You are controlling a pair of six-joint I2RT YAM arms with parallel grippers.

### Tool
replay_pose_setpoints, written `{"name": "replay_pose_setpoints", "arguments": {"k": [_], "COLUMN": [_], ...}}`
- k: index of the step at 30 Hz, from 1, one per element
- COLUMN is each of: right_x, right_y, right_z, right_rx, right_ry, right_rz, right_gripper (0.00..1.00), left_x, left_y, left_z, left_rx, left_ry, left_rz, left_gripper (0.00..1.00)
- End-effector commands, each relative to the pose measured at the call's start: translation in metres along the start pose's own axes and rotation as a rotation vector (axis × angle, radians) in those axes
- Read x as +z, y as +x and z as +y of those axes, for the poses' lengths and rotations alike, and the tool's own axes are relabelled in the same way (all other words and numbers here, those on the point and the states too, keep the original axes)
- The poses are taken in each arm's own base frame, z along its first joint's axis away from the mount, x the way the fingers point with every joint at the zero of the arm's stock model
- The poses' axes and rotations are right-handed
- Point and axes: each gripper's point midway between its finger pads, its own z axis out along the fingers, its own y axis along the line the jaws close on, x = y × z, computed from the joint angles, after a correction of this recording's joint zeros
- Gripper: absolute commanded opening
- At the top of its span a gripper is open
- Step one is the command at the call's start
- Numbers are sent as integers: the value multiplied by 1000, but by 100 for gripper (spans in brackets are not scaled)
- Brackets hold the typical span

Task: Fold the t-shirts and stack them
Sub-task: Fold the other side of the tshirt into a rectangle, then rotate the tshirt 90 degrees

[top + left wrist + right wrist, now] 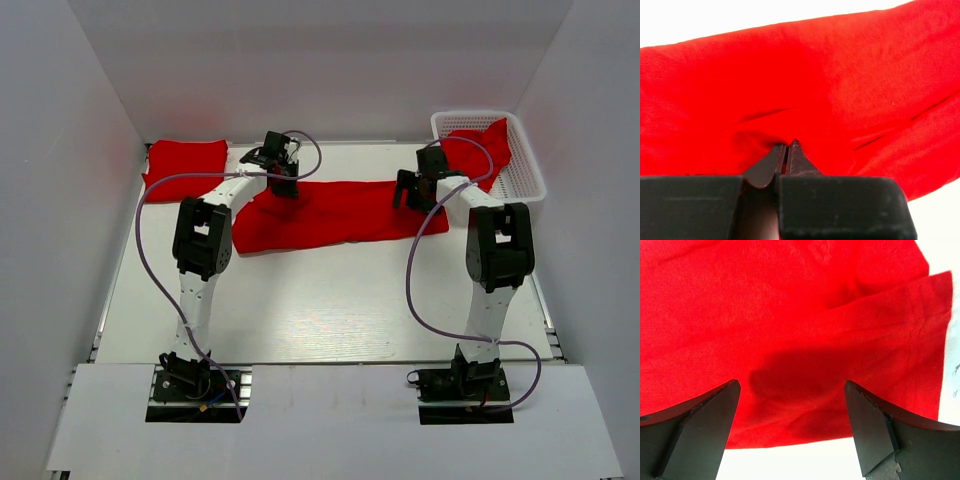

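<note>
**A:** Top external view is showing the middle t-shirt lying on the white table between the two arms. Its long axis is running left to right, with the left end dipping slightly toward the bases.

**B:** What is the left gripper doing?

**A:** It is sitting at the cloth's far edge, left of centre. Its dark fingertips are pinching a small ridge of that shirt's red fabric, nearly closed.

**B:** And the right gripper?

**A:** It is hanging over the shirt's right end with its jaws spread wide, gripping nothing.

**B:** How is the material looking?

**A:** Soft and matte, creasing into shallow folds, with a double-stitched hem showing at the right edge.

**B:** Other shirts?

**A:** The folded t-shirt is resting as a flat rectangular pad at the far left. The crumpled t-shirt is slumping inside the white mesh basket at the far right.
</note>
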Motion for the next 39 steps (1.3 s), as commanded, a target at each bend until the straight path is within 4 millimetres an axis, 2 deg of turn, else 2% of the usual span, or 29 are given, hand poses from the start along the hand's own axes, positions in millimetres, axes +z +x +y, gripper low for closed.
{"name": "replay_pose_setpoints", "arguments": {"k": [1,3,7,9,11,12,14,17,23,26,28,29,30,31,34,35,36,38,39], "right_x": [2,3,4,4,3,4,3,3,-1,-3,-5,-5,-7,-7,-6,-4,0,5,8], "right_y": [-12,-15,-13,-13,-13,-12,-13,-14,-19,-18,-20,-20,-22,-23,-24,-23,-22,-21,-18], "right_z": [-6,-5,-8,-8,-10,-11,-10,-11,-6,-7,-7,-5,-5,-2,5,9,11,14,13], "right_rx": [1,-6,-6,-17,-19,-22,-25,-25,-24,-35,-43,-49,-51,-55,-58,-57,-58,-47,-46], "right_ry": [26,28,45,47,53,55,55,57,41,47,46,41,31,24,-16,-36,-49,-63,-63], "right_rz": [-14,-16,-7,-7,-5,-1,-4,-6,-18,-14,-20,-22,-27,-30,-34,-29,-19,-9,0], "right_gripper": [90,90,90,90,90,90,90,90,90,90,90,90,90,90,90,90,90,90,90], "left_x": [-13,-13,-16,-16,-12,-8,-5,-4,-21,-25,-35,-38,-35,-38,-49,-42,-51,-46,-48], "left_y": [-29,-31,-40,-48,-53,-54,-56,-59,-75,-73,-68,-62,-45,-37,11,26,27,51,53], "left_z": [5,14,18,22,17,11,9,4,2,2,3,7,12,13,12,14,12,14,16], "left_rx": [-23,-42,-45,-19,5,9,21,25,39,39,26,23,4,-11,-65,-81,-93,-140,-141], "left_ry": [-49,-75,-71,-95,-63,-27,-14,11,0,-1,-12,-32,-49,-51,-24,-18,-14,-14,-26], "left_rz": [-90,-110,-152,-172,-186,-186,-187,-194,-245,-239,-224,-210,-175,-161,-110,-86,-99,-51,-53], "left_gripper": [0,0,1,7,16,41,98,100,100,100,100,100,100,100,100,100,100,100,100]}}
